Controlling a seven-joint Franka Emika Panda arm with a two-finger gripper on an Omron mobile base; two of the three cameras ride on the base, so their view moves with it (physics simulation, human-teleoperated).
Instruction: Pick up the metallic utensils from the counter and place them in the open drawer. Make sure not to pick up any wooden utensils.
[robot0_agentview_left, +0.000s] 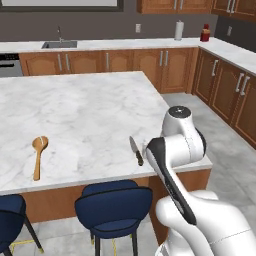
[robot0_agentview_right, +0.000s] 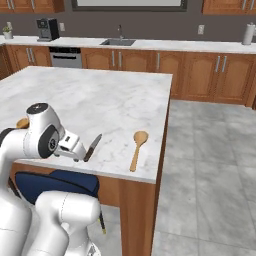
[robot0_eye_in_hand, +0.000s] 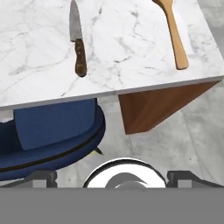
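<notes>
A knife (robot0_eye_in_hand: 77, 39) with a silver blade and a dark brown handle is seen lying flat on the white marble counter (robot0_agentview_left: 80, 110), close to the near edge of the slab; in the hand view it is placed at the upper left of the frame, handle end toward the counter edge, and in the left base view (robot0_agentview_left: 136, 151) it is found right of centre, just left of the arm's white elbow. A wooden spoon (robot0_eye_in_hand: 173, 33) is laid at the upper right of the hand view, well apart from the knife, with its handle pointing toward the edge; in the right base view the same spoon (robot0_agentview_right: 136, 147) is shown at centre, to the right of the knife (robot0_agentview_right: 93, 147). A second wooden spoon (robot0_agentview_left: 38, 156) is seen at the left of the left base view, near the front edge of the slab. Blue stools (robot0_agentview_left: 114, 205) are tucked under the counter's overhang at the bottom of that frame. The gripper (robot0_agentview_right: 75, 149) is held at the lower left of the right base view, just beside the knife's handle end; its fingers are spread wide apart, as seen at the bottom corners of the hand view.
</notes>
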